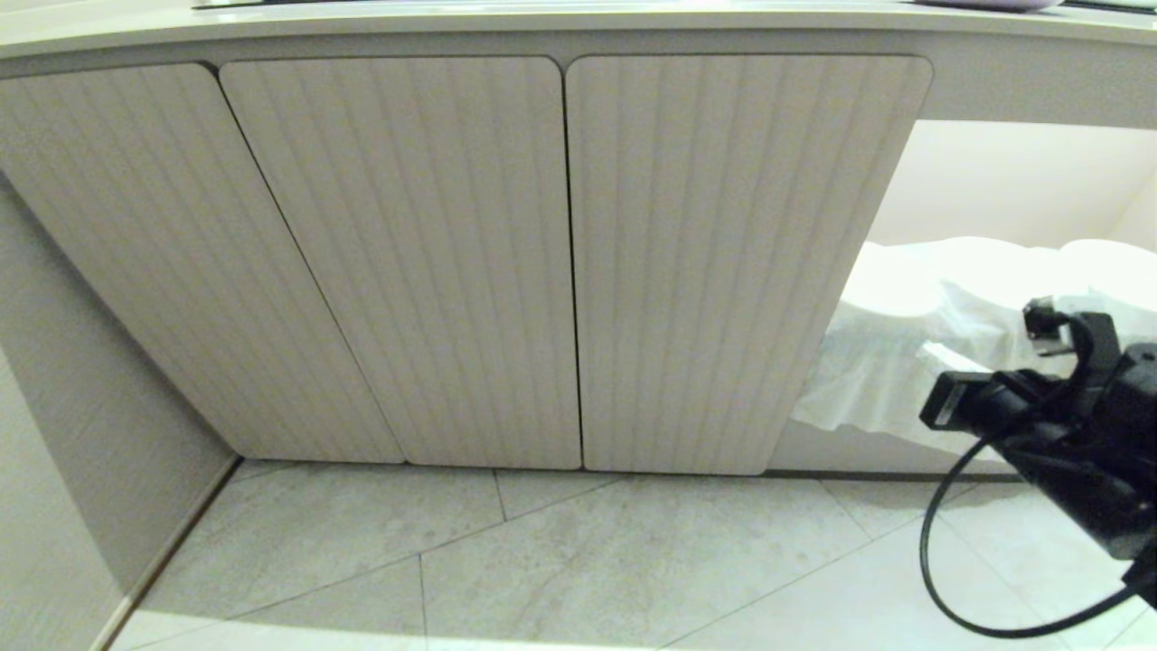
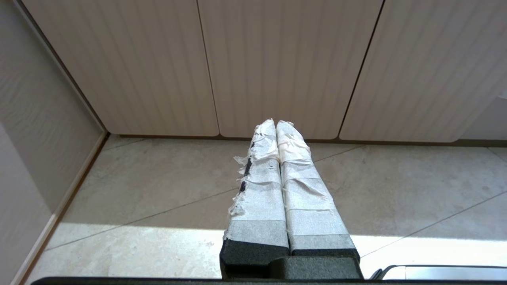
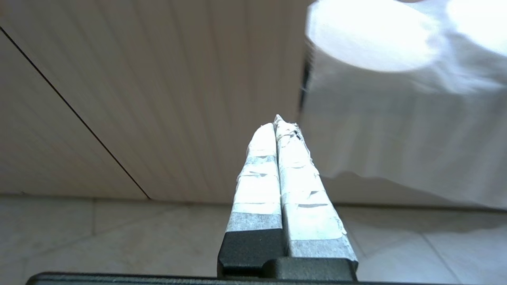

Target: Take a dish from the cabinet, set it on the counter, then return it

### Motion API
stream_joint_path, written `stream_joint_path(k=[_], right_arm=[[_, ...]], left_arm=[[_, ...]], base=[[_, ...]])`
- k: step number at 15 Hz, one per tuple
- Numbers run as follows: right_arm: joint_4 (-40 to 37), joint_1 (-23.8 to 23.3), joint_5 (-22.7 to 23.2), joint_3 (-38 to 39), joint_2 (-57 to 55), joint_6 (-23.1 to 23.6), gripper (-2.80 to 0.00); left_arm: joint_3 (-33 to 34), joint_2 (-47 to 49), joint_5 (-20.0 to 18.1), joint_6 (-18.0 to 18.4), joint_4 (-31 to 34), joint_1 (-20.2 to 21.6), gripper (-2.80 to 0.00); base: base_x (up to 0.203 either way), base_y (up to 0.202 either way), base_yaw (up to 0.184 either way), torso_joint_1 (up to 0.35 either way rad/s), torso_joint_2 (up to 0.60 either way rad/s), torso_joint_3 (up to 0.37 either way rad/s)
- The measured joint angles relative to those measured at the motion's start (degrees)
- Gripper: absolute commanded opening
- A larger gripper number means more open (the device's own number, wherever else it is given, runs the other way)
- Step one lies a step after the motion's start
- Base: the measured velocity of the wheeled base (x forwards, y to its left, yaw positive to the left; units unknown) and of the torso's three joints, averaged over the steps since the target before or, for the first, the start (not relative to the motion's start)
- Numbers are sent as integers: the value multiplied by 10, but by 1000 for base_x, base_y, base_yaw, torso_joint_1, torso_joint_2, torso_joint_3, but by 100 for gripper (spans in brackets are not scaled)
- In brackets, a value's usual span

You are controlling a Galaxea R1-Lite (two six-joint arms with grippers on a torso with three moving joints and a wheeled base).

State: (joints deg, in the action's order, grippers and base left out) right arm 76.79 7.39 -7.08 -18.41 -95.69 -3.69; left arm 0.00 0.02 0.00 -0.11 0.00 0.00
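while all three ribbed doors of the cabinet (image 1: 578,262) stand closed, the dish is not in view; i judge it sits behind one of them, so door opening is the step in hand. the right hand (image 3: 277,126), fingers pressed together and holding nothing, shows at the lower right of the head view, near the wrapped white rolls (image 1: 904,362) in the open compartment. those are not the target. to do this well it should catch a door's free edge and pull slowly. the left hand (image 2: 276,126) hangs low with fingers together. the bench (image 1: 542,23) runs along the top edge.
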Motion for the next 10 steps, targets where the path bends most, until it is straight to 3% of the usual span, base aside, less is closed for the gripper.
stream_joint_path(k=[6,10], right_arm=[[-24,-49,4,155,138,40,-280],[-141,-82,23,181,258,59,-280]], left_arm=[[0,0,0,0,0,0,-280],[0,0,0,0,0,0,-280]], base=[[0,0,0,0,0,0],[0,0,0,0,0,0]])
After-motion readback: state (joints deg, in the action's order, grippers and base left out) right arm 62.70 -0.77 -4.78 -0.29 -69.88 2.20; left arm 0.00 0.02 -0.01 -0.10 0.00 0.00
